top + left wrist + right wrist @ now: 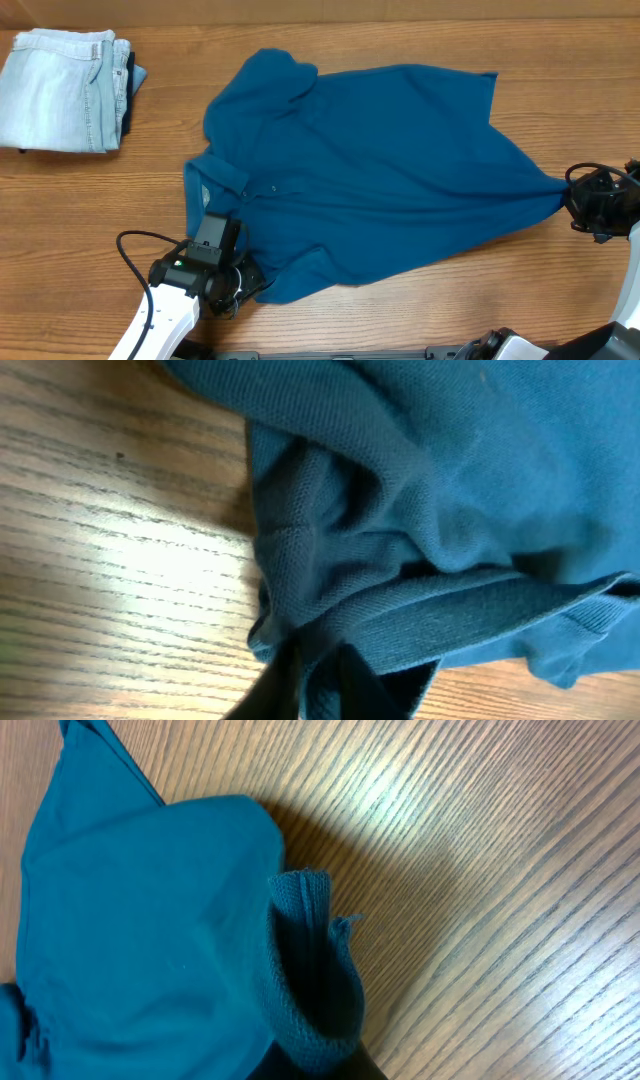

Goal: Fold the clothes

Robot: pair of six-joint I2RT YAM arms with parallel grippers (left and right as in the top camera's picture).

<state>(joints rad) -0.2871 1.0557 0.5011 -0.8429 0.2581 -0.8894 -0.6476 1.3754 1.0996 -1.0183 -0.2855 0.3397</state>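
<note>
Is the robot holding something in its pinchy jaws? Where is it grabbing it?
Yes, the blue polo shirt. Left jaws pinch a sleeve edge; right jaws pinch the bunched bottom corner.

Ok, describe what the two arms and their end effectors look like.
The left end effector is dark, behind it a black wrist housing, a rounded white arm link and a thin black looping cable. The right end effector is black, on a white link.
</note>
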